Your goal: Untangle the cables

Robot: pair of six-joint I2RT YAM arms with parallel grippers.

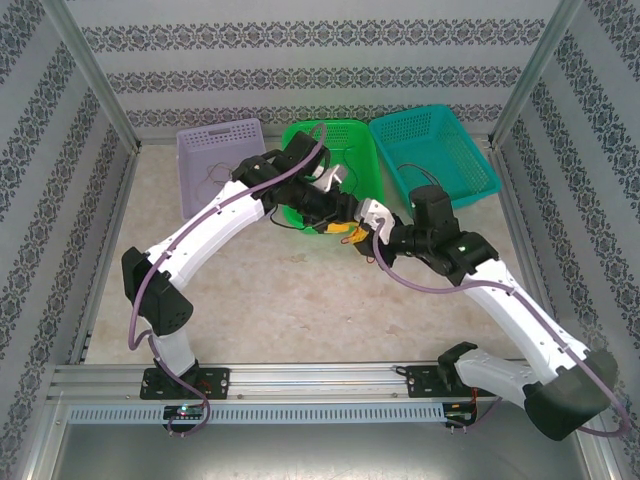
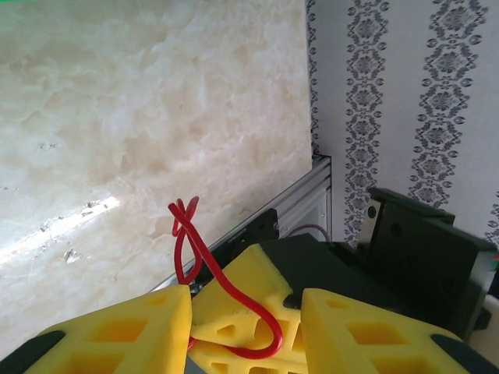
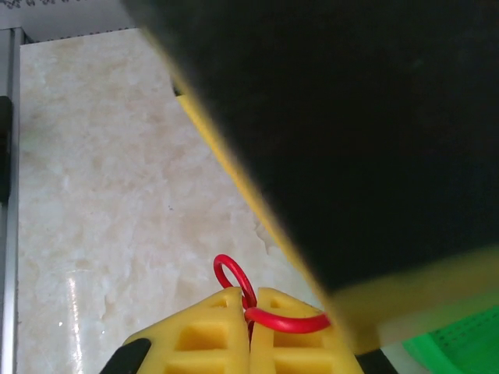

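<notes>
A thin red cable point(image 3: 269, 319) is pinched between the yellow fingers of my right gripper point(image 3: 249, 308), which is shut on it; a small loop sticks out past the tips. In the left wrist view the same red cable point(image 2: 204, 259) curls over the right gripper's yellow fingers point(image 2: 253, 284) and ends in a twisted loop above the table. My left gripper point(image 2: 245, 315) is open, its two yellow fingers point(image 2: 125, 335) standing either side of the right gripper's tips without closing on the cable. From above, both grippers meet in front of the green basket point(image 1: 350, 228).
Three baskets line the back: purple point(image 1: 198, 145), green point(image 1: 362, 160) and teal point(image 1: 450, 150). A dark thin cable point(image 1: 213, 176) lies in the purple one. The marble table point(image 1: 300, 300) stretches toward the front rail point(image 1: 300, 378). Patterned walls close in both sides.
</notes>
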